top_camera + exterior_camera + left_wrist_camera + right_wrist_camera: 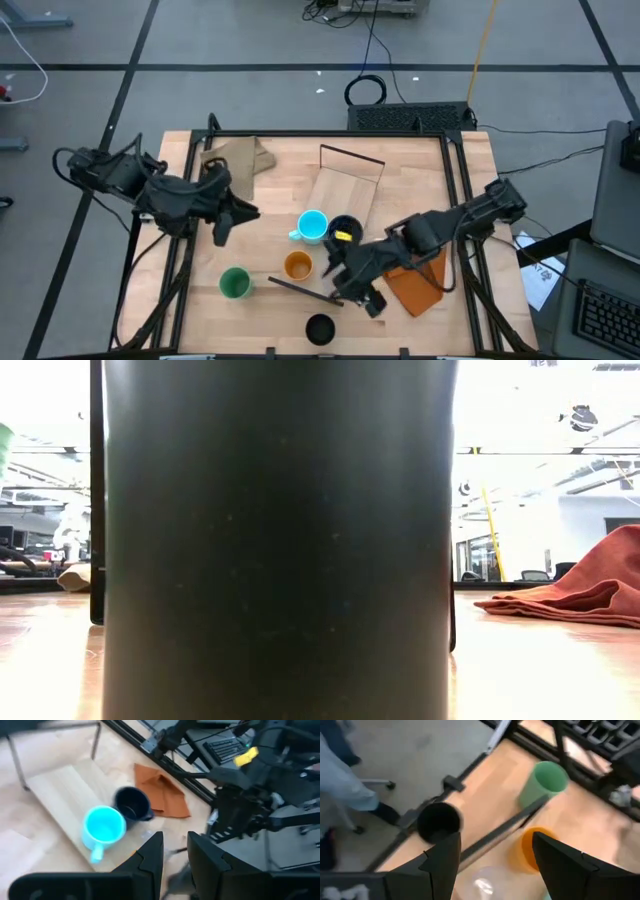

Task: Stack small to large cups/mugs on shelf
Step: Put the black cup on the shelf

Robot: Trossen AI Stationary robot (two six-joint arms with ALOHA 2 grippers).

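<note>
The black cup (320, 328) stands upright at the table's (270, 215) near edge, in front of the shelf's near end, so close to the low camera that its dark wall (275, 540) fills most of that view; a crumpled orange cloth (580, 598) lies on the wood to one side, with a bright room beyond. The shelf (345, 195) is a light-wood board whose long axis runs from the near side toward the far edge, slightly slanted, with a thin dark strip upright at its far end (352, 158) and another dark strip (300, 291) upright at its near end. The orange cup (298, 266) sits on the shelf at that near end, and the green cup (235, 283) is farther off to the shelf's left. On the shelf's near part stand the light-blue mug (313, 226), handle toward the left, and the dark navy mug (344, 231), side by side, both open and empty. The right gripper (350, 290) hovers over the shelf's near end, fingers spread well above a clear plastic cup (485, 882). The left gripper (222, 228) hangs left of the shelf, fingers (150, 862) slightly apart, holding nothing. A tan cloth (238, 157) lies near the far left corner.
</note>
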